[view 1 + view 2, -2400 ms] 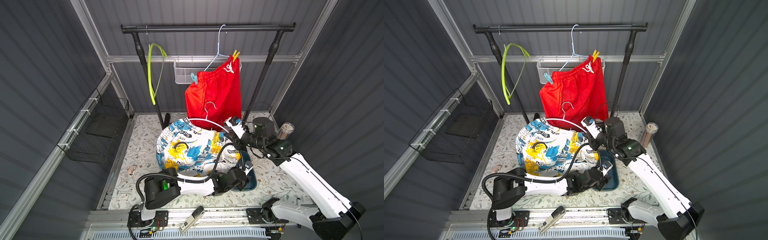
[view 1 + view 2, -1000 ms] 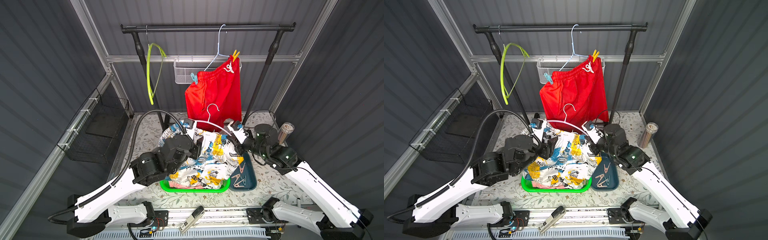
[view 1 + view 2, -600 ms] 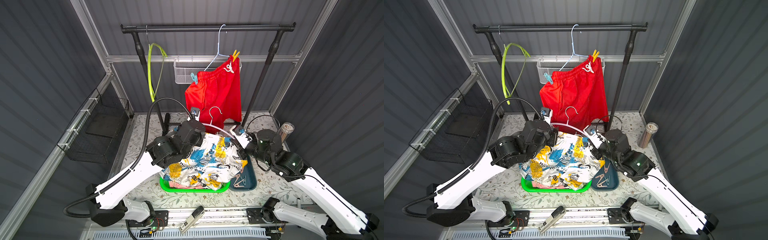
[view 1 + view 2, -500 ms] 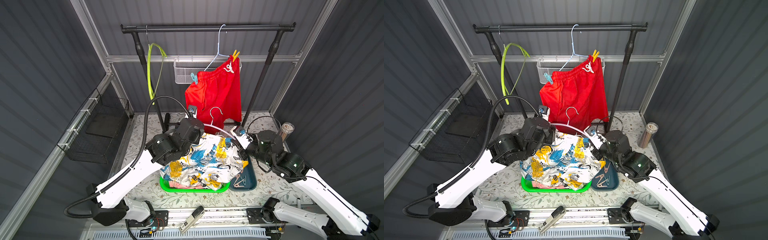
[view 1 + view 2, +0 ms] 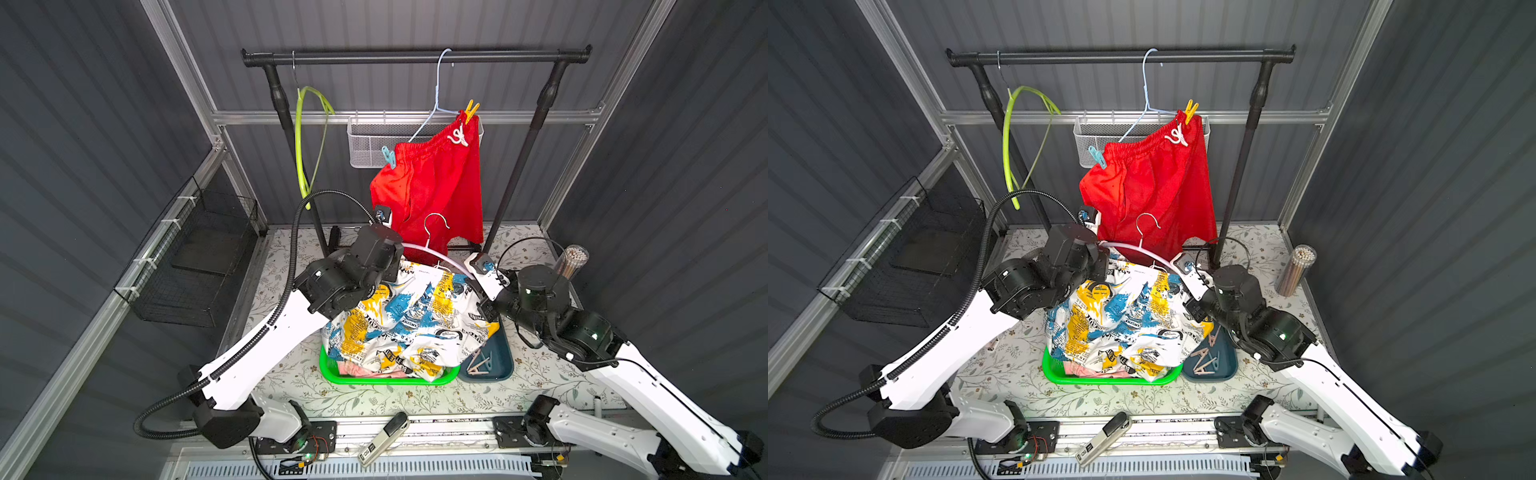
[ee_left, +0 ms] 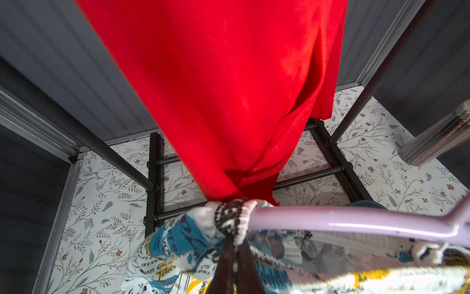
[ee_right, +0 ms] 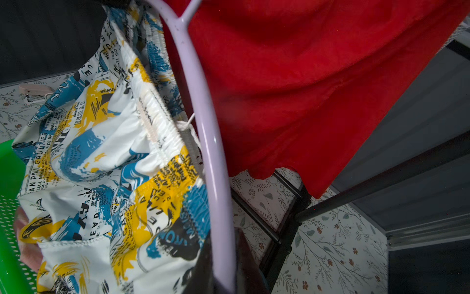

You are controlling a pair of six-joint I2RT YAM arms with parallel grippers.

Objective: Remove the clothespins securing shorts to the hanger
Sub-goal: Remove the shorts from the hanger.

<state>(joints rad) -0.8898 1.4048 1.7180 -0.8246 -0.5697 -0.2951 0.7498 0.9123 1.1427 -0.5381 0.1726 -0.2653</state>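
Left wrist view shows the left gripper [image 6: 232, 244] closed on the bunched waistband of the printed shorts [image 6: 183, 236], right where that waistband wraps the end of the lilac hanger [image 6: 356, 221]. No peg can be made out at this pinch. From the right wrist view, the right gripper [image 7: 223, 254] is clamped on the opposite arm of the same hanger, the bar running out between its fingers. The printed waistband sags along the bar ahead of it. In both top views the two grippers hold the hanger aslant between them, and the printed shorts drape down from it. Directly below the grippers the cloth falls into the green basket [image 5: 374, 379], where the pink shorts [image 5: 353, 368] lie under it. A teal tray [image 5: 500, 365] sits just beneath the right gripper and holds several loose clothespins [image 5: 478, 360]. One pink clothespin [image 7: 35, 89] lies on the tabletop [image 5: 374, 401], past the printed shorts from the right gripper. Beyond and above both grippers the red shorts [image 5: 436, 178] hang from a wire hanger [image 5: 432, 112] on the rail [image 5: 415, 57]. They are pinned by a yellow clothespin [image 5: 471, 110] at the upper corner, nearer the right gripper's side. A blue clothespin [image 5: 388, 157] pins the other waistband corner, above the left gripper.
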